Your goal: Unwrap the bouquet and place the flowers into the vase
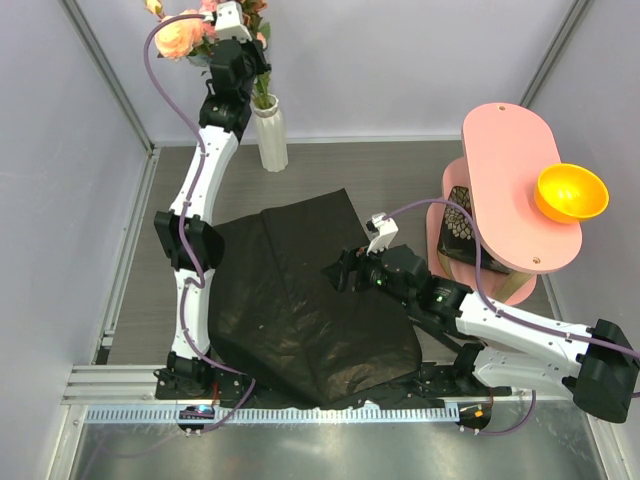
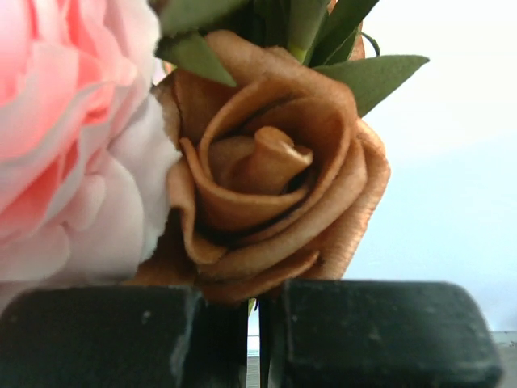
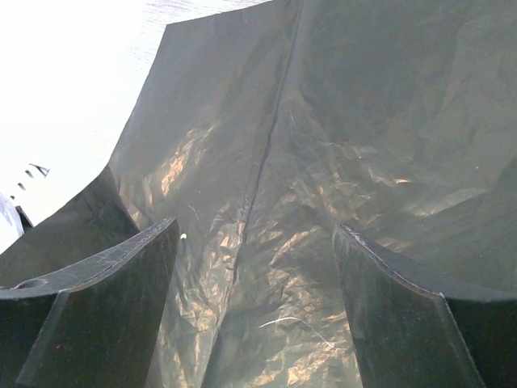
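While flowers [image 1: 185,35] are set in vase [image 1: 270,135], left hand [image 2: 254,293] is clenched nr rust rose [image 2: 271,170]; right hand [image 3: 254,267] is held open over black paper [image 1: 290,300] on table [image 1: 400,170].

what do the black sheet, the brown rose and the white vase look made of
Black sheet: thin paper or plastic film, crinkled, faintly glossy. Brown rose: likely fabric, matte, stiff rolled petals. White vase: ribbed and smooth, ceramic or plastic; unclear.
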Available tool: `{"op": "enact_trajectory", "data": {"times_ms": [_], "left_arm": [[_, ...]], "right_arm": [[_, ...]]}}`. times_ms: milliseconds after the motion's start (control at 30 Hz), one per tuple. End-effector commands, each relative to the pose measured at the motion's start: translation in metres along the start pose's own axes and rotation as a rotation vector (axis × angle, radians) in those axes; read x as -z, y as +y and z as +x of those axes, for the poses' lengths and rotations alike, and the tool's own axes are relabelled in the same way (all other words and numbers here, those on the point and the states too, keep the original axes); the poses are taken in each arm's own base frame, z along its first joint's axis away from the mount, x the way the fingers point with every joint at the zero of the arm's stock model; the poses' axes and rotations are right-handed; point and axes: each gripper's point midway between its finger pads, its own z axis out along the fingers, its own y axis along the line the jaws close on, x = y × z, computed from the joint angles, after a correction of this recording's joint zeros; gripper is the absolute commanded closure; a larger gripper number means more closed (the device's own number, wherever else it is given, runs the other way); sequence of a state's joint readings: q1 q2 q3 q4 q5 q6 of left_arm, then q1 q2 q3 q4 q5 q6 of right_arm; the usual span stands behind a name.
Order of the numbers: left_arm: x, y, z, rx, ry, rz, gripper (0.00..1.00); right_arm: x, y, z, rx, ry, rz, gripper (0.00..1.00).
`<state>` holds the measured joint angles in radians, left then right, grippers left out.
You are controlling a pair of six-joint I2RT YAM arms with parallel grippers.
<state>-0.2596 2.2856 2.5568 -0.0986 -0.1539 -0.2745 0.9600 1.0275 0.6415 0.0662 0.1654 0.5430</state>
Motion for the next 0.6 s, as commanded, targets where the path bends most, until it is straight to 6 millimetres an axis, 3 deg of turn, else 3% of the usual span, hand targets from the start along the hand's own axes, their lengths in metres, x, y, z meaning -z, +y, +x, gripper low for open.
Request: {"op": "enact_trajectory", "data": {"times_ms": [0, 133, 267, 367, 500, 567], "left_arm": [[0.001, 0.021, -0.015, 0.05, -0.048, -0.13, 1.0], [-0.003, 0.03, 0.0, 0.015, -0.044, -0.18, 1.0], [-0.007, 0.021, 0.021, -0.066, -0.027, -0.198, 1.0], [-0.004, 0.009, 0.009, -0.105, -0.058, -0.195, 1.0], [0.004, -0.009, -0.032, -0.115, -0.147, -0.167, 1.0], [0.006, -0.009, -0.039, -0.114, -0.158, -0.171, 1.0]], "right_arm": [[0.004, 0.013, -0.023, -0.037, -0.078, -0.045, 0.17], [0.007, 0.011, -0.024, -0.035, -0.084, -0.036, 0.17], [0.007, 0.01, -0.024, -0.036, -0.085, -0.034, 0.17], [0.005, 0.012, -0.024, -0.035, -0.078, -0.04, 0.17], [0.005, 0.013, -0.025, -0.034, -0.08, -0.039, 0.17], [0.005, 0.012, -0.025, -0.034, -0.08, -0.036, 0.17]]}}
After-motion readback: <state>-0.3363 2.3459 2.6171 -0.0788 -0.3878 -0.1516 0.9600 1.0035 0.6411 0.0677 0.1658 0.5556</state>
